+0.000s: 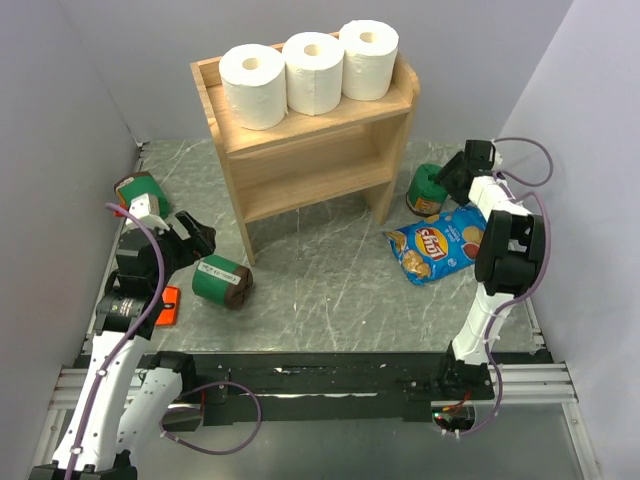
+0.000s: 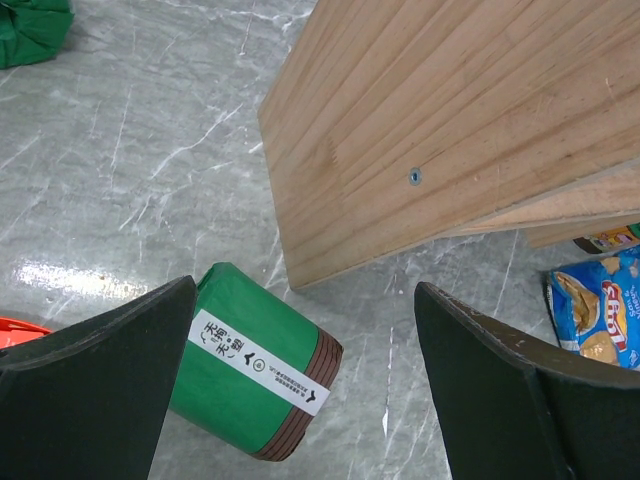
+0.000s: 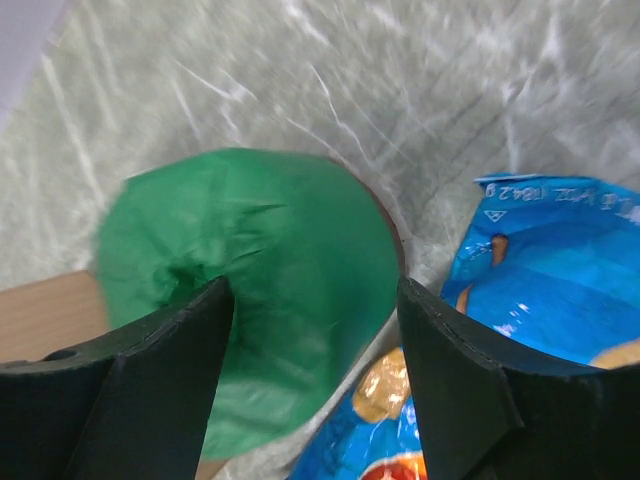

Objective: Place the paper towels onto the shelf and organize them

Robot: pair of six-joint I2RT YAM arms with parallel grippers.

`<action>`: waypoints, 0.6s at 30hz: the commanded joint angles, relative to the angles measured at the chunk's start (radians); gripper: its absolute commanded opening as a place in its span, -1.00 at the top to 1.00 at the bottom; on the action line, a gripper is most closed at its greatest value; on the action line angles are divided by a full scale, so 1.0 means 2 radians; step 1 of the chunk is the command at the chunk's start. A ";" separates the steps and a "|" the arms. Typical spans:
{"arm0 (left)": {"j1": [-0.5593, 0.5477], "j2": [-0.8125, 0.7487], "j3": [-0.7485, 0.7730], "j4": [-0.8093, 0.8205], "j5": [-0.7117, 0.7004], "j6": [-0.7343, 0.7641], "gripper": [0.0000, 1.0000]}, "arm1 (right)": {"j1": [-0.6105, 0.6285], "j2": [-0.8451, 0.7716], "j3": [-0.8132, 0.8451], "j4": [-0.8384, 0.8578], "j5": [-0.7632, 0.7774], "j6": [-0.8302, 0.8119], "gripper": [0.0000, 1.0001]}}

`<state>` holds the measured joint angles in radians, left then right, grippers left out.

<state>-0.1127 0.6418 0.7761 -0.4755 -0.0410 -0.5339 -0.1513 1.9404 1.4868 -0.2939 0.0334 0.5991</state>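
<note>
Three white paper towels [image 1: 252,85] [image 1: 314,72] [image 1: 369,58] stand upright in a row on the top tier of the light wooden shelf [image 1: 305,185]. The left wrist view shows the shelf's side panel [image 2: 420,130]. My left gripper [image 1: 198,238] [image 2: 305,290] is open over the floor left of the shelf, with nothing between its fingers. A green package [image 1: 222,280] [image 2: 250,365] lies just beside its left finger. My right gripper [image 1: 447,182] [image 3: 315,290] is open by the shelf's right leg, its fingers at another green package [image 1: 425,190] [image 3: 280,230].
A blue chip bag [image 1: 440,245] [image 3: 550,270] lies right of the shelf, against the green package there. A third green package [image 1: 140,190] [image 2: 30,30] sits at the far left. A small orange object [image 1: 167,305] lies near the left arm. Grey walls enclose the table.
</note>
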 commanded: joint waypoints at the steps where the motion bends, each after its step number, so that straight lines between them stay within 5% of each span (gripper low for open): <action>1: 0.000 0.001 0.006 0.019 0.005 0.011 -0.93 | -0.002 0.023 0.013 0.015 -0.014 0.000 -0.42; 18: 0.001 0.007 0.007 0.020 0.006 0.012 -0.93 | -0.001 -0.011 0.011 0.030 -0.025 -0.025 0.16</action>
<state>-0.1127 0.6575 0.7761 -0.4751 -0.0414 -0.5339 -0.1513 1.9831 1.4868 -0.2485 -0.0139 0.5823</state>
